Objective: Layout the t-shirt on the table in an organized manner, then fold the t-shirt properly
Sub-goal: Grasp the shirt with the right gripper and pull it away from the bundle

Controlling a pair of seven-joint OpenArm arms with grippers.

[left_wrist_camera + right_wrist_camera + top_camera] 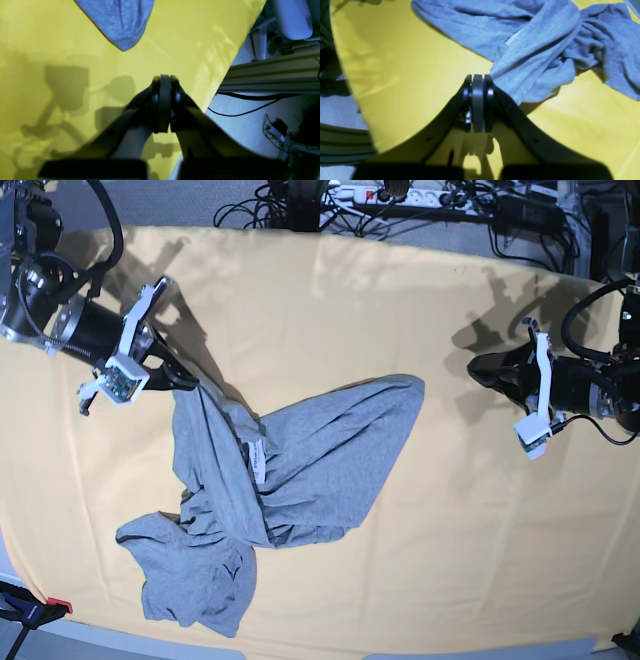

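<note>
A grey t-shirt (300, 470) lies crumpled on the yellow-orange table (450, 560), bunched toward the near left and spread out toward the middle. My right gripper (188, 383) is shut on the t-shirt's upper left edge, and the cloth rises in a peak to its tip. In the right wrist view the fabric (532, 50) runs up to the closed gripper (478, 76). My left gripper (474, 367) hangs shut and empty over the table's right side, apart from the shirt. In the left wrist view this gripper (165, 76) is closed, with one rounded end of the shirt (120, 22) ahead of it.
Cables and a power strip (400, 195) lie beyond the table's far edge. In the left wrist view the table edge (225, 75) runs close by, with a metal rail (270, 75) and floor cables (250, 110) past it. A clamp (30, 612) sits at the near left corner.
</note>
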